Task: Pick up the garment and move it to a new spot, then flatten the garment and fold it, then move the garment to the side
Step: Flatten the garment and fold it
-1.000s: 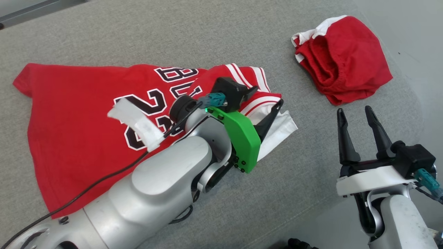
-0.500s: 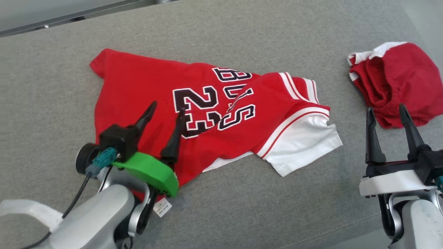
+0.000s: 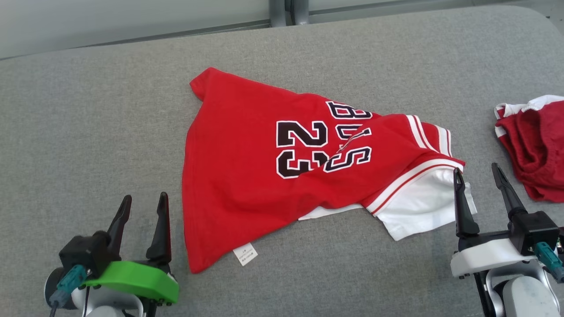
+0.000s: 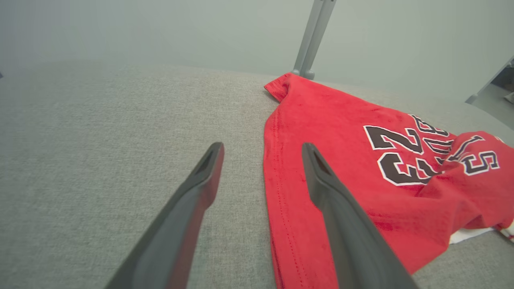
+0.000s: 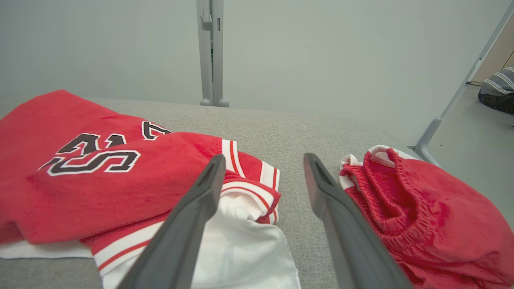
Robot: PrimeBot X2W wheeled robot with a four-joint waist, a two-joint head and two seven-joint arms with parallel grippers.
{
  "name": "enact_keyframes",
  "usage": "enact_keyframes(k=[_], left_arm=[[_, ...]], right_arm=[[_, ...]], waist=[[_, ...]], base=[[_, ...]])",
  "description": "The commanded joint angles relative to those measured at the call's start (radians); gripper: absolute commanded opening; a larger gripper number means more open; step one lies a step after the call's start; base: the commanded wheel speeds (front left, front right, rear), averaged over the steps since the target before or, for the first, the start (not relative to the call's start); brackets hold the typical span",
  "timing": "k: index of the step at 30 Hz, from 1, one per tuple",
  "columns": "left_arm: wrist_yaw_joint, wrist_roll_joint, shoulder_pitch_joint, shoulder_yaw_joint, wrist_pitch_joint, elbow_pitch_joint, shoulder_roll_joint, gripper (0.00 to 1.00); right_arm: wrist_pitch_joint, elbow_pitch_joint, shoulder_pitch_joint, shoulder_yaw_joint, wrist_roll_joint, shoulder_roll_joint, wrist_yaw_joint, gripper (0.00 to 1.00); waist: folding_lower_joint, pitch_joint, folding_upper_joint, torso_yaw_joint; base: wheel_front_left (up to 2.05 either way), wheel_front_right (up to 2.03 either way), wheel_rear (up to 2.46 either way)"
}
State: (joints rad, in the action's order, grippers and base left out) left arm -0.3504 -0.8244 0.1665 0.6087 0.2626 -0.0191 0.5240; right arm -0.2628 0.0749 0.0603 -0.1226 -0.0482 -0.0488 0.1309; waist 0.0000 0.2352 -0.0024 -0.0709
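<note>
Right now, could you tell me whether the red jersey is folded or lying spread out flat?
Partly folded, not flat: one flap of the red jersey lies over its lettering, hiding part of it.

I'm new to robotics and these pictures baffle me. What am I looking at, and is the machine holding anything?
This is a two-armed robot. The wide picture comes from a camera on its head, looking down at a grey padded surface. At the lower corners are its left gripper, on a green mount, and its right gripper, each with two long dark fingers. The other two pictures come from cameras on the wrists, looking along those fingers. On the surface lies a red jersey numbered 23, partly folded over itself with a white sleeve showing; on the robot's right sit bunched red shorts. Both grippers are open and hold nothing.
</note>
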Motion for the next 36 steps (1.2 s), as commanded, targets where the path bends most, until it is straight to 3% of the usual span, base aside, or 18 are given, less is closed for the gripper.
enact_keyframes(k=[1, 9, 15, 25, 30, 36], left_arm=[[0.011, 0.027, -0.037, -0.029, 0.002, 0.001, -0.01, 1.0], [0.115, 0.152, -0.253, -0.275, 0.002, 0.007, -0.139, 1.0], [0.202, 0.247, -0.358, -0.431, 0.002, 0.03, -0.19, 1.0], [0.376, 0.375, -0.416, -0.561, 0.002, 0.074, -0.253, 1.0], [0.424, 0.419, -0.43, -0.611, 0.002, 0.081, -0.291, 1.0], [0.453, 0.447, -0.432, -0.639, 0.002, 0.089, -0.316, 1.0]], right_arm=[[-0.003, 0.007, -0.02, -0.002, -0.001, -0.003, 0.0, 1.0], [-0.003, 0.047, -0.067, -0.005, 0.007, -0.003, 0.0, 1.0], [-0.003, 0.065, -0.087, -0.015, 0.009, -0.003, 0.0, 1.0], [-0.003, 0.086, -0.111, -0.013, 0.015, -0.003, 0.0, 1.0], [-0.003, 0.088, -0.118, -0.023, 0.019, -0.003, 0.0, 1.0], [-0.003, 0.091, -0.119, -0.029, 0.013, -0.003, 0.0, 1.0]], waist=[[0.0, -0.047, 0.0024, 0.036], [0.0, -0.116, 0.0024, 0.038], [0.0, -0.145, 0.0024, 0.036], [0.0, -0.179, 0.0024, 0.042], [0.0, -0.195, 0.0024, 0.039], [0.0, -0.202, 0.0024, 0.039]], base=[[0.0, 0.0, 0.0], [0.0, 0.0, 0.0], [0.0, 0.0, 0.0], [0.0, 0.0, 0.0], [0.0, 0.0, 0.0], [0.0, 0.0, 0.0]])
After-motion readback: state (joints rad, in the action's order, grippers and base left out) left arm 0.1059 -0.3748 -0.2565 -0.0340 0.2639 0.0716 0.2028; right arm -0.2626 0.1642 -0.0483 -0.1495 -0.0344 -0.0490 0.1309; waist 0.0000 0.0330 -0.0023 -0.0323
